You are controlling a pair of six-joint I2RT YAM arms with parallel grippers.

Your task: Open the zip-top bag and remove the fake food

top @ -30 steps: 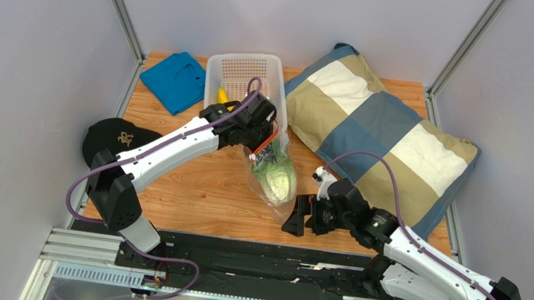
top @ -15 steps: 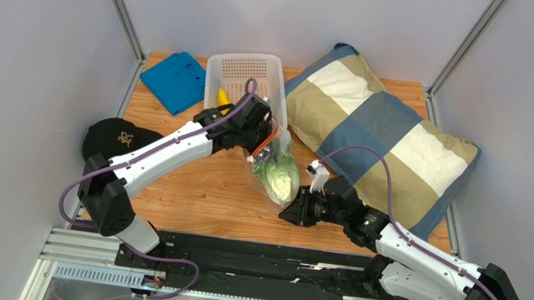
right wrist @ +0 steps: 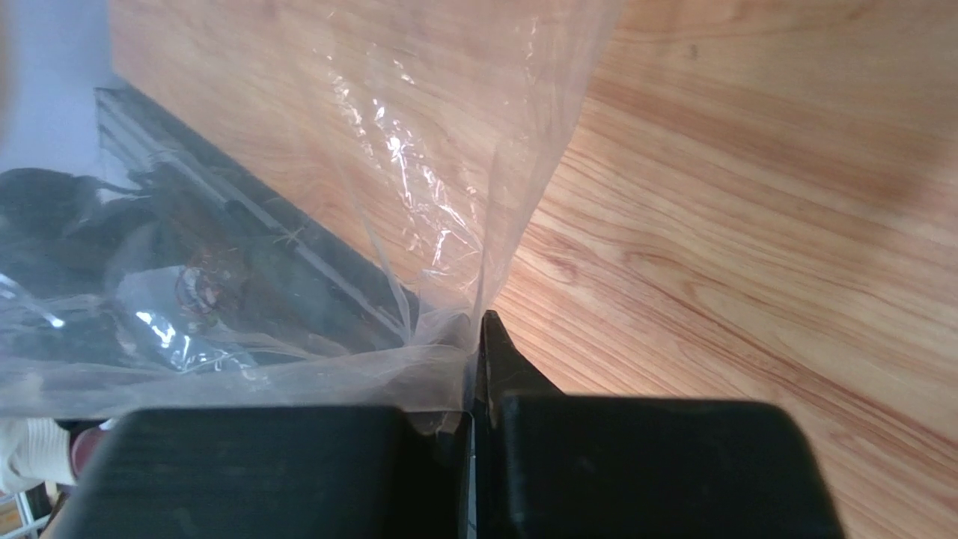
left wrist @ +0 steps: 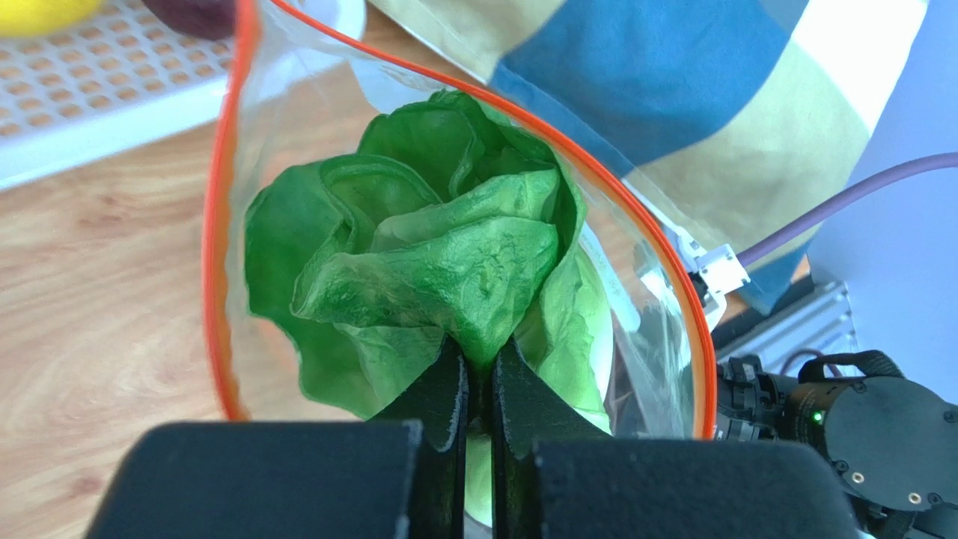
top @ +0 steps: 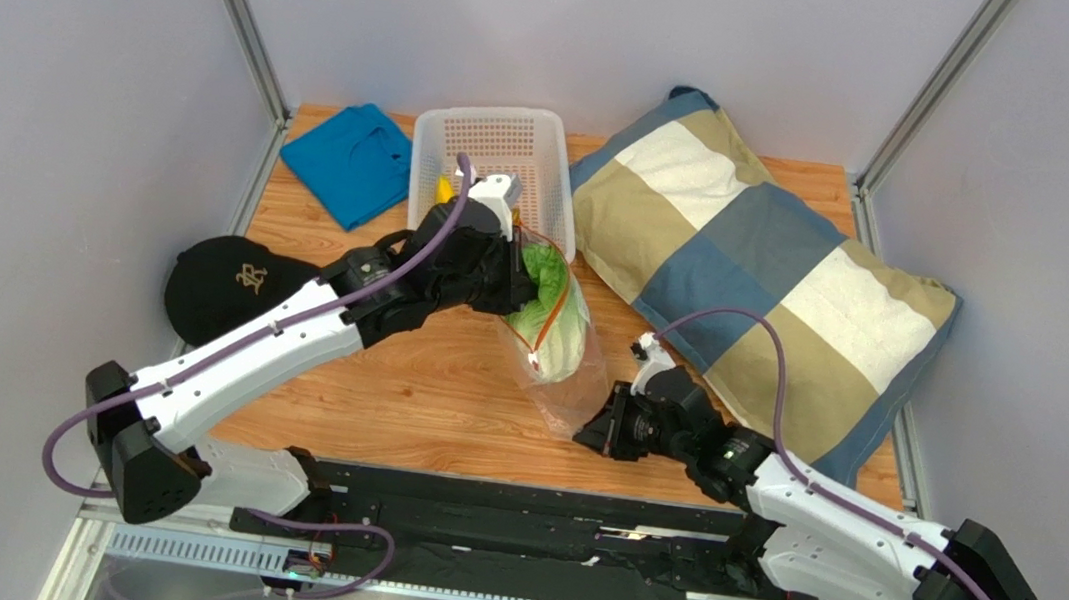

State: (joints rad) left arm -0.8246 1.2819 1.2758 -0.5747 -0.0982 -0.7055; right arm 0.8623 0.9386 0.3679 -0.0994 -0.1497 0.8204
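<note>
Left arm (top: pixel 295 333) outstretched, left end effector (left wrist: pixel 478 382) closed on one lettuce head (left wrist: pixel 450 247) inside one open zip-top bag (left wrist: pixel 641 337) over the worktop (top: pixel 393 405), right arm (top: pixel 806 497) low, right end effector (right wrist: pixel 481 337) closed on bag's corner

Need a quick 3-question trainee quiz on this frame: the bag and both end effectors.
1. True or false: the mouth of the zip-top bag stands open.
2. The left end effector is shut on: A) the lettuce head; B) the basket; C) the pillow.
3. Short answer: what does the right end effector pinch?
Key: 1 true; 2 A; 3 the zip-top bag, at the end away from its mouth.
</note>
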